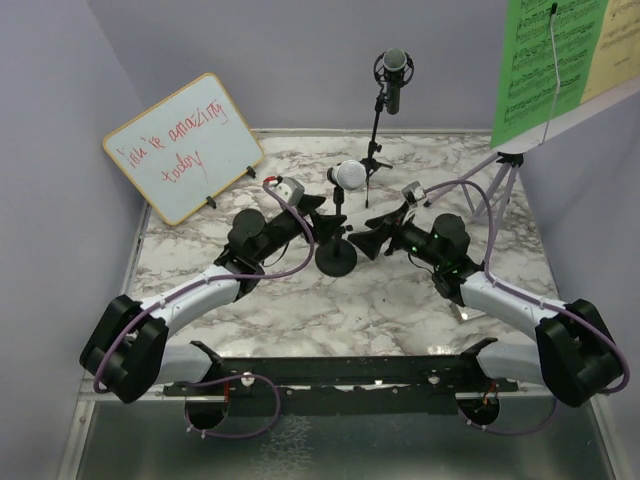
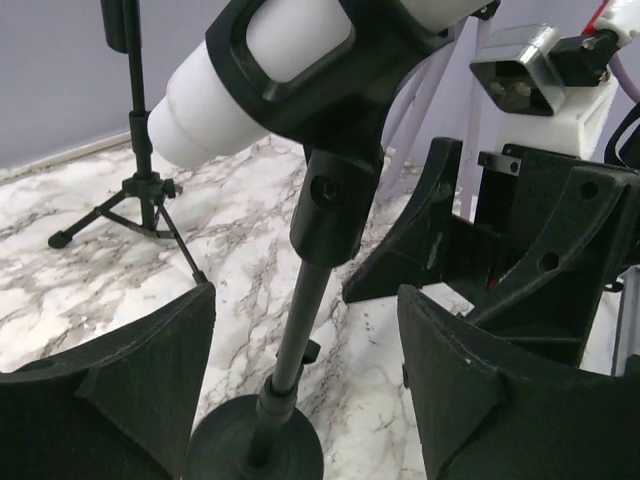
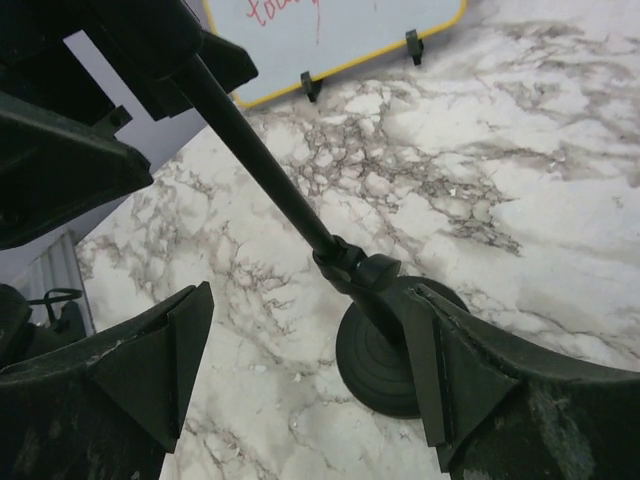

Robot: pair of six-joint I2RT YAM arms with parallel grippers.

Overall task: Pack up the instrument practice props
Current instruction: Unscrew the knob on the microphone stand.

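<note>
Left claw released, jaws straddling stem of the round-base mic holder without contact. Right claw likewise released, flanking same holder on marble counter.

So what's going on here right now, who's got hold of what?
Both arms meet at the round-base mic holder mid-table. The left claw and right claw are open, the left straddling its pole, the right just short of it, neither gripping. A microphone sits in its clip. The tripod with the second microphone and the music rack with its sheets stand at the back, not yet packed.
</note>
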